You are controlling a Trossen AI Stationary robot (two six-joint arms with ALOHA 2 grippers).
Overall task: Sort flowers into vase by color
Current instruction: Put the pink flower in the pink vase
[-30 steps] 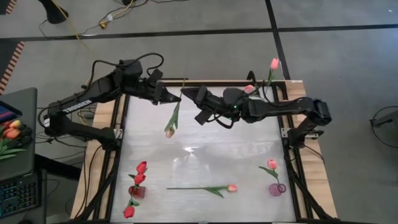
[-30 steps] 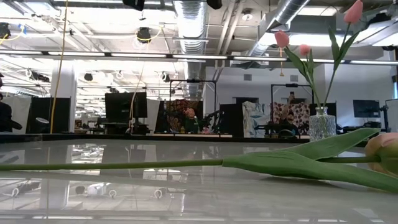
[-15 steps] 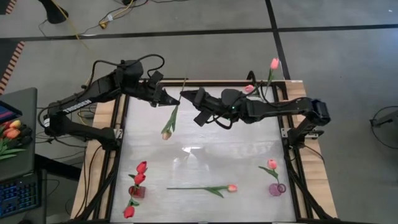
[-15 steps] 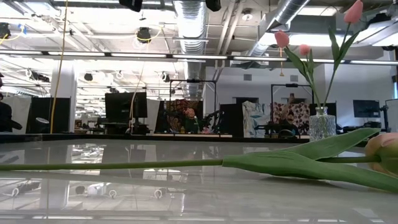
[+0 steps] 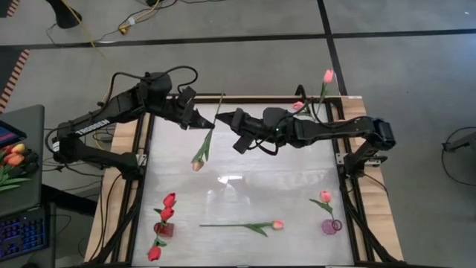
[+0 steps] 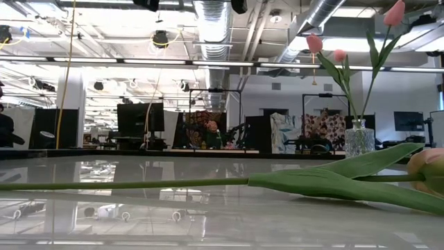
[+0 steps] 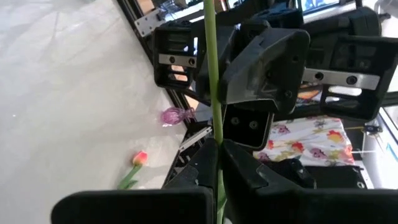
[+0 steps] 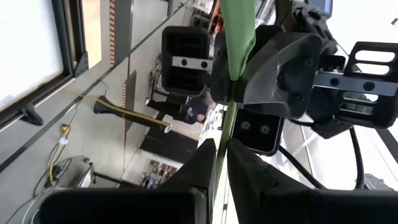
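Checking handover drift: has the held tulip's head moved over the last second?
Yes. In the high view the held tulip swung its head toward the table's left rail, while the lying tulip stayed put.

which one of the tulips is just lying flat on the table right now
The pale salmon-pink tulip near the table's front edge, between the two front vases. The others stand in vases, except one hanging between both claws.

My two grippers, left (image 5: 209, 123) and right (image 5: 225, 119), crowd each other at the table's (image 5: 230, 193) far edge. The table's middle is open; a tulip (image 5: 242, 225) lies across the near part.
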